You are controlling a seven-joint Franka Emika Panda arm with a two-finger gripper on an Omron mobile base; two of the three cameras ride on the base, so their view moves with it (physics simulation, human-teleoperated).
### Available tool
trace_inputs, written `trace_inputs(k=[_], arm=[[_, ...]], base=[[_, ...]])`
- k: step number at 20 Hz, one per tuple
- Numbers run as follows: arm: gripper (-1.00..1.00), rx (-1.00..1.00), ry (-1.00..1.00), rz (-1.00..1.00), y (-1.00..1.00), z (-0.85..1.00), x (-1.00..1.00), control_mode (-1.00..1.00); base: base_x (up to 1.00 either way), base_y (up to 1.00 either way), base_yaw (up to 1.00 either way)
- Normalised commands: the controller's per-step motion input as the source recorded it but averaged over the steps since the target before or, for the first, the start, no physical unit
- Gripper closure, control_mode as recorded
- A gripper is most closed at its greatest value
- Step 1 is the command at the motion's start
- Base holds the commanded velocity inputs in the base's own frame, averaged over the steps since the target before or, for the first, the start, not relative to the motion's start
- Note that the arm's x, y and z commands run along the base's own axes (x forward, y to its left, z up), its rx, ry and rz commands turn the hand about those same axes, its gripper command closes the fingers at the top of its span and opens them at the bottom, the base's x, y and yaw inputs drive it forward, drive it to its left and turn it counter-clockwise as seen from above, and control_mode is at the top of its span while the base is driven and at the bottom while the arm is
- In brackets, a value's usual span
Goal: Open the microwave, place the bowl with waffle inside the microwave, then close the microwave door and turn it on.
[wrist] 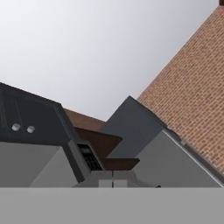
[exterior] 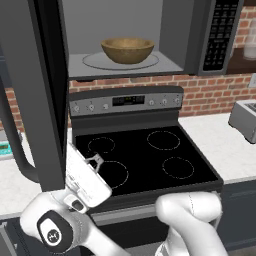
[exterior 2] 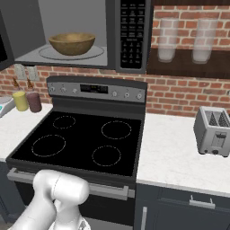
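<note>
Dark grey and boxy, the microwave [exterior: 150, 35] hangs above the black glass-top stove [exterior: 145, 155], its light grey cavity open to the room and its black keypad strip [exterior 2: 132, 33] running upright down its right side. The microwave door [exterior: 35, 95], a wide dark grey panel, stands swung out toward the camera at the left of the left base view, its long edge running top to bottom and its curved dark bar handle [exterior: 17, 150] arcing down its outer side. Below, the stove shows four ring burners and a grey control panel [exterior 2: 96, 89] with small knobs and a dark display, set against the red brick wall [exterior 2: 179, 92]. White tabletop [exterior 2: 173, 152] lies on both sides of the stove; a silver two-slot toaster [exterior 2: 213, 130] sits on its right stretch, well apart from the stove.

Inside the microwave, the round brown wooden-looking bowl [exterior: 127, 50] sits upright, mouth up, in the middle of the round turntable [exterior: 95, 61]; what lies in the bowl cannot be made out. On the left tabletop, a yellow cylindrical cup [exterior 2: 20, 100] and a maroon cylindrical cup [exterior 2: 33, 102] stand just beside each other. The white arm's hand is low in front of the stove, next to the door's lower edge, and the claw [exterior: 96, 161] points up and away, clenched shut on nothing.
</note>
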Motion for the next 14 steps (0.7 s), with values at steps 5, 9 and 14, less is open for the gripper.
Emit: trace_inputs(k=[5,9,14], arm=[[1.0,-0.14,0.0,0.0,0.93,0.0,0.0,-1.0],[1.0,-0.12,0.0,0.0,0.79,0.0,0.0,-1.0],[1.0,-0.07,-0.05,0.0,0.65,0.0,0.01,-1.0]], base=[[0.0,0.0,0.0],[0.0,0.0,0.0],[0.0,0.0,0.0]])
